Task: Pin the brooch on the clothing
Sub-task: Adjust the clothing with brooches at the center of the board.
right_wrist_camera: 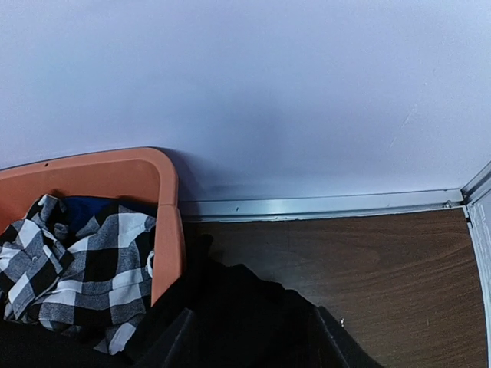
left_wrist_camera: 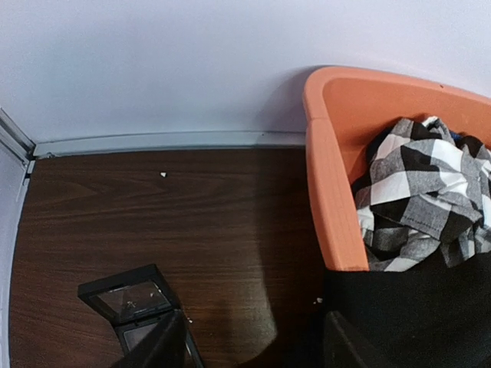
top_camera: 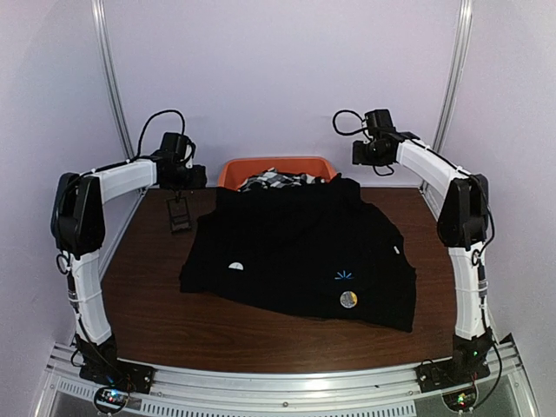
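The black shirt lay spread flat on the surface for pinning, while the left end effector and right end effector hovered behind it, part-open and empty

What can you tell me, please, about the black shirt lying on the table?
The black shirt is plain, soft-looking cloth, spread fairly flat with some wrinkles on the middle of the brown table. Its far edge lies against the orange bin. Its front bears a small light-blue starburst, with a round pale disc, perhaps the brooch, resting just below. A white half-round patch shows towards its left, a tiny white tag towards its right.
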### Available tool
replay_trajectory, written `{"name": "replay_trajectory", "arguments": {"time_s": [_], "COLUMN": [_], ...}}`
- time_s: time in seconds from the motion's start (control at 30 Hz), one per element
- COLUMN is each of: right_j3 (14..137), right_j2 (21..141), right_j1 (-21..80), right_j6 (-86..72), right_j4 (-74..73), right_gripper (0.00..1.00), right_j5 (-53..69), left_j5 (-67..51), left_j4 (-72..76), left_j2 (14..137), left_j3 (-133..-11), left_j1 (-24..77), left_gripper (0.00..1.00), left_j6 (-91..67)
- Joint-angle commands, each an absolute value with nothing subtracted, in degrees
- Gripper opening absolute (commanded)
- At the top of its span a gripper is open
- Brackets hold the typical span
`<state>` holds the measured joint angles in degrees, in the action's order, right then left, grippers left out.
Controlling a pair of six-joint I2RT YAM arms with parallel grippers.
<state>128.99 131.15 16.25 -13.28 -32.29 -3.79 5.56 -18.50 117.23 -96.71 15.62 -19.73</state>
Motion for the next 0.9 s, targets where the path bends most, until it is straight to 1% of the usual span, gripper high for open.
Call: {"name": "replay_trajectory", "arguments": {"time_s": [0.0, 0.13, 0.17, 0.23, 0.33, 0.4, 0.5, 0.57, 0.63, 0.7, 0.8, 0.87], "right_j3": [126.0, 116.7, 113.2, 102.8, 85.0, 75.9, 64.7, 58.2, 53.6, 51.3, 50.3, 50.1], "right_j2": [127.4, 118.5, 115.1, 107.0, 93.6, 87.0, 79.7, 75.9, 71.9, 69.0, 66.0, 64.9], "right_j1": [16.1, 16.5, 16.7, 18.0, 21.8, 24.6, 28.0, 29.2, 29.5, 29.5, 29.5, 29.5], "right_j6": [-12.0, -11.4, -11.6, -12.8, -15.5, -17.0, -20.9, -24.5, -26.5, -27.4, -27.9, -28.1], "right_j4": [-35.9, -37.4, -38.2, -38.5, -33.6, -32.7, -32.5, -31.7, -31.6, -32.7, -34.7, -35.6], "right_gripper": [0.55, 0.60, 0.61, 0.61, 0.60, 0.61, 0.60, 0.60, 0.60, 0.60, 0.59, 0.59], "right_j5": [-3.5, -1.9, -1.6, -0.3, 2.0, 1.7, -1.0, -0.2, 1.5, 0.6, 0.3, 0.3], "left_j5": [3.7, 0.4, -3.6, -7.9, -11.1, -13.0, -15.3, -15.6, -13.1, -6.7, 4.6, 8.7], "left_j4": [-19.7, -22.4, -22.5, -24.0, -25.9, -29.7, -35.4, -39.4, -43.2, -45.6, -47.2, -47.6], "left_j2": [116.1, 110.0, 107.6, 102.2, 94.2, 91.4, 89.1, 88.5, 88.0, 87.6, 88.2, 89.1], "left_j3": [-97.7, -94.2, -92.0, -86.1, -76.9, -72.9, -69.1, -67.6, -66.7, -65.9, -64.1, -62.7], "left_j1": [14.6, 14.6, 14.6, 15.2, 17.8, 19.3, 22.5, 25.3, 28.7, 32.9, 38.7, 41.2], "left_gripper": [0.68, 0.79, 0.81, 0.84, 0.94, 0.97, 0.98, 0.98, 0.98, 0.98, 0.98, 0.98], "left_j6": [-19.2, -18.4, -18.3, -18.0, -14.2, -11.1, -6.1, -2.6, 0.2, 1.8, 2.2, 2.5]}}
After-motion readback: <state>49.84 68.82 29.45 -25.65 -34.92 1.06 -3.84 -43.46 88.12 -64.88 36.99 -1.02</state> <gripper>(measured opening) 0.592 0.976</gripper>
